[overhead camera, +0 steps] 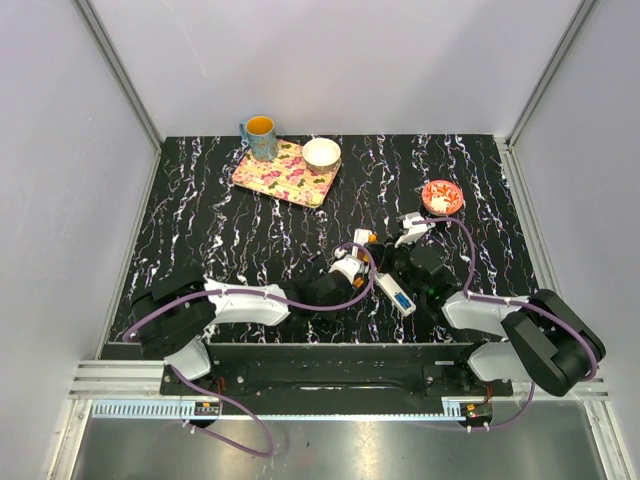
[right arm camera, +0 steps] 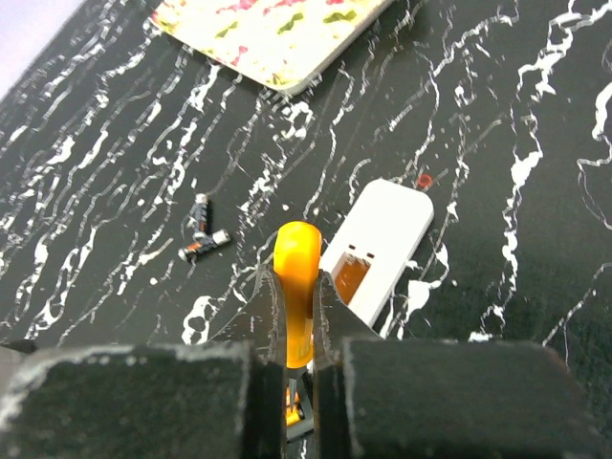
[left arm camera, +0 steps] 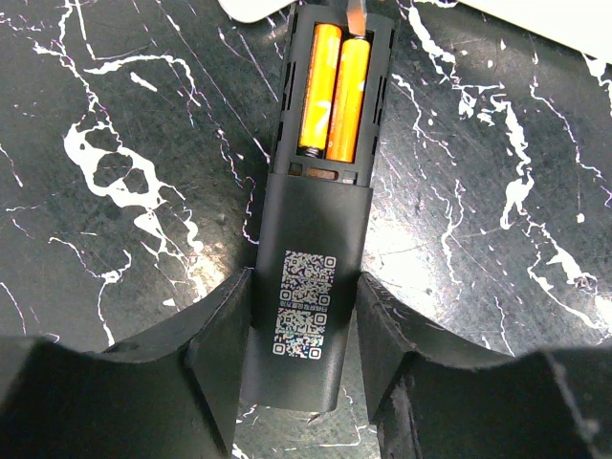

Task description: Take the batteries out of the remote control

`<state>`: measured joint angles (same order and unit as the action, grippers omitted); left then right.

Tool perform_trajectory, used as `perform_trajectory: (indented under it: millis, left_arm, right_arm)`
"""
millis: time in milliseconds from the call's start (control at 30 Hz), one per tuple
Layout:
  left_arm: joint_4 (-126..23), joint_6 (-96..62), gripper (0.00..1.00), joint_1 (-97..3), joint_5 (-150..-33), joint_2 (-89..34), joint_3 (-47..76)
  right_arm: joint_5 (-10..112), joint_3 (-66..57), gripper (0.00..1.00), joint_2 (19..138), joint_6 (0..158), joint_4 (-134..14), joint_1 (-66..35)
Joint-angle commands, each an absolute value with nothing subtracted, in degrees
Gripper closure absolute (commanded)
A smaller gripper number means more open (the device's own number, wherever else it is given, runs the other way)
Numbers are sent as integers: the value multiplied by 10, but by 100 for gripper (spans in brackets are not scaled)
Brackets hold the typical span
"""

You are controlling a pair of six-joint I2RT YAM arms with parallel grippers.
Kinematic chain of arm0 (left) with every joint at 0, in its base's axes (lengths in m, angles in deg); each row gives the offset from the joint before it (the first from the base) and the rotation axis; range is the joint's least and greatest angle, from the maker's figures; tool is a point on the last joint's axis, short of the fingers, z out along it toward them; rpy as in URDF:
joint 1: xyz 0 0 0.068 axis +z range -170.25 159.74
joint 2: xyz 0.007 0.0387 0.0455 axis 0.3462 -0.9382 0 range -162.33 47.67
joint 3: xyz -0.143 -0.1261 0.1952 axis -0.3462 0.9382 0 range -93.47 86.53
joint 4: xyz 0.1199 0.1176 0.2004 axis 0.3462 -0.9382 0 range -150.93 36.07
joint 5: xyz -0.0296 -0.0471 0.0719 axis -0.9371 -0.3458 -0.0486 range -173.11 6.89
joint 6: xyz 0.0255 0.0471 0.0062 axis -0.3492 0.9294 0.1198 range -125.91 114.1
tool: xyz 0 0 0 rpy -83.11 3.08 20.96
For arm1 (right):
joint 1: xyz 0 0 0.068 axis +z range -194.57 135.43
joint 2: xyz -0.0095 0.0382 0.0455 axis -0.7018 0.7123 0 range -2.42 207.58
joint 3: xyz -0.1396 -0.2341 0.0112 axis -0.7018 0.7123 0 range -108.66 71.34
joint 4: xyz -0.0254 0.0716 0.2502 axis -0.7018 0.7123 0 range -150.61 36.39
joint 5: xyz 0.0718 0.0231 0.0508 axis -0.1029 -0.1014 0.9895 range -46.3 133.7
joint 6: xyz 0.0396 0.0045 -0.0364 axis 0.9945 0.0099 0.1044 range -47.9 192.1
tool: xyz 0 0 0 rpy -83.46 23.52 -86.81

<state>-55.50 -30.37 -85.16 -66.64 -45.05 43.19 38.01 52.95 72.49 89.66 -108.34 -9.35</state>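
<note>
The two orange batteries lie side by side in the open back of the black remote. You can see the spring at their near end. Their cover is off. The remote lies flat on the black marble table, near the middle and a bit toward 6 o'clock.

Your left gripper is clamped on the remote's near end, one finger on each side, by the white code sticker. From that gripper the batteries are at 12 o'clock.

Your right gripper is squeezed tight on an orange stick. In the left wrist view the stick's tip shows at the 12 o'clock end of the battery slot. You cannot tell if it touches a battery.

In the right wrist view, a white remote lies at 2 o'clock from the stick, with its back open too. Two loose batteries lie on the table at 10 o'clock from the stick, touching each other.

Farther out, a flowery tray sits at 11 o'clock on the table. A mug and a white bowl sit at its far edge. A small red bowl sits at 2 o'clock.
</note>
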Motion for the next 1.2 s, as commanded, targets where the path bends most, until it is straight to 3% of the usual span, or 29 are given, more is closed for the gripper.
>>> perform_trajectory:
  millis: [0, 533, 800, 1167]
  left_arm:
    - [-633, -324, 64, -854, -728, -470, 461]
    - [-624, -323, 67, -849, -736, -466, 467]
    - [-611, -324, 79, -841, -749, -468, 471]
    - [-602, -322, 82, -836, -763, -483, 469]
  right_arm:
    - [359, 512, 100, 741, 906, -1076, -90]
    - [365, 504, 100, 767, 914, -1062, -90]
    - [417, 497, 100, 770, 951, -1055, -90]
    - [495, 516, 100, 778, 1023, -1121, -92]
